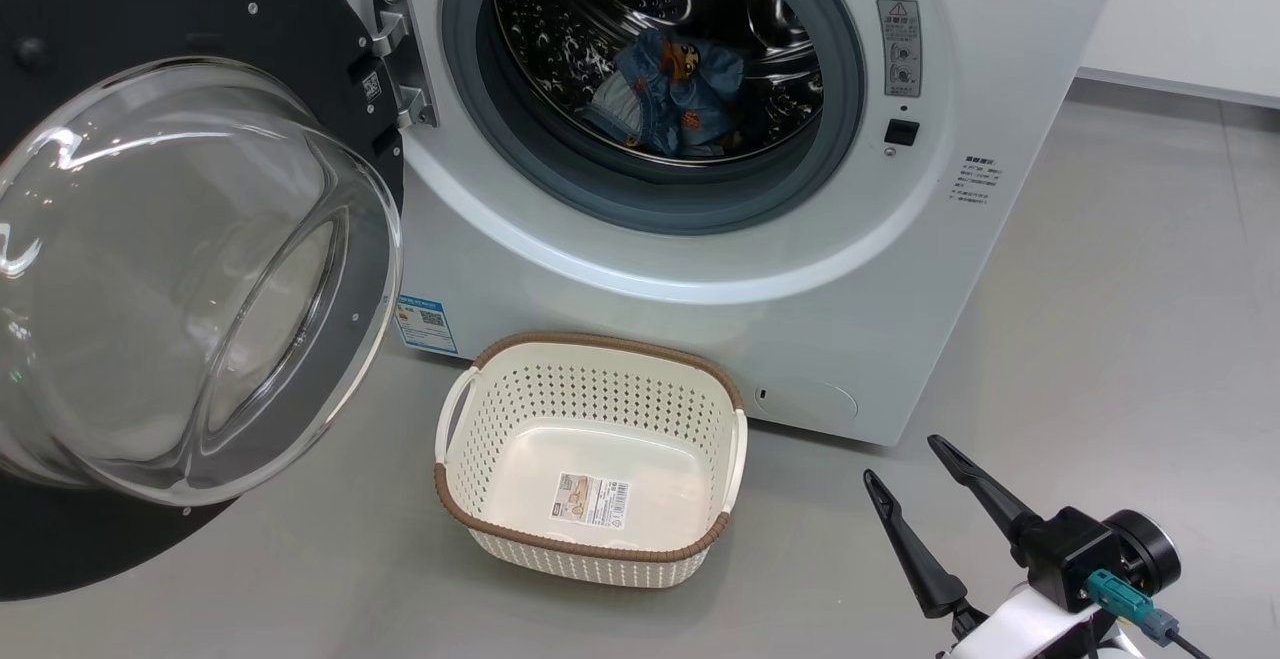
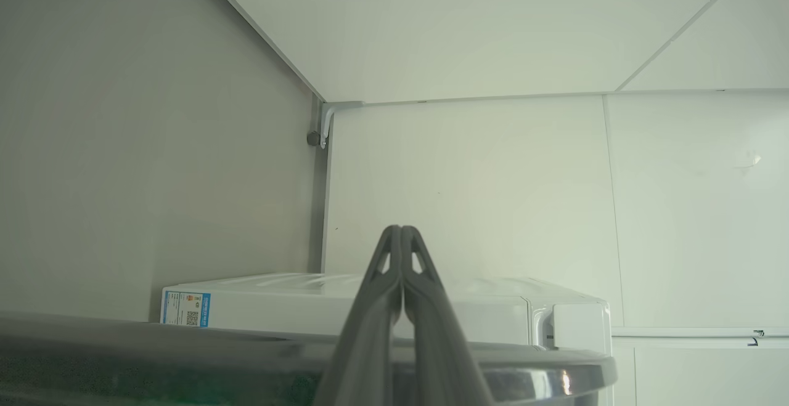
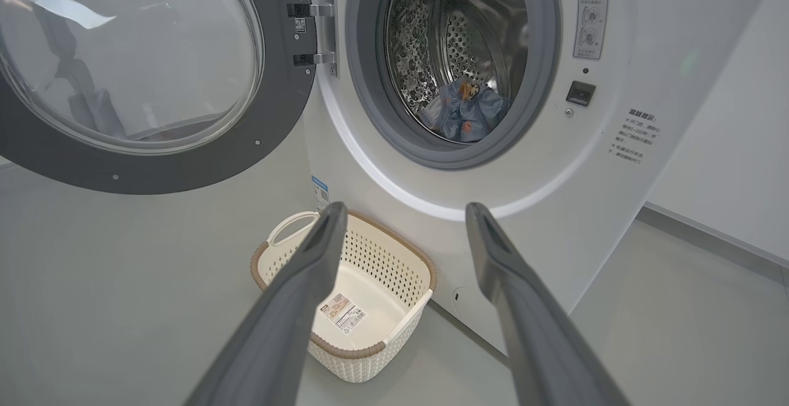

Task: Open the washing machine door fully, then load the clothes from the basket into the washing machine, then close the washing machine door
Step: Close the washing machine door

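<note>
Black door (image 1: 190, 269) open leftward, inner side facing robot; left pincer (image 2: 401, 230) together, right pincer (image 1: 902, 459) apart.

Washing machine door (image 1: 180, 279) black, domed glass, swung wide open, far left of right claw (image 1: 902, 458). Clothes (image 1: 680, 99) blue printed, bunched in drum (image 1: 560, 29) of white washing machine (image 1: 850, 339), ahead of claw. Basket (image 1: 600, 339) cream, empty, upright on floor (image 1: 1100, 339), left of claw.

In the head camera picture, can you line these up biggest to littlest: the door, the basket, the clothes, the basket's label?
1. washing machine door, close to the camera, so it looks extra big
2. basket
3. clothes, farther from the camera, so they look smaller
4. paper label
</note>
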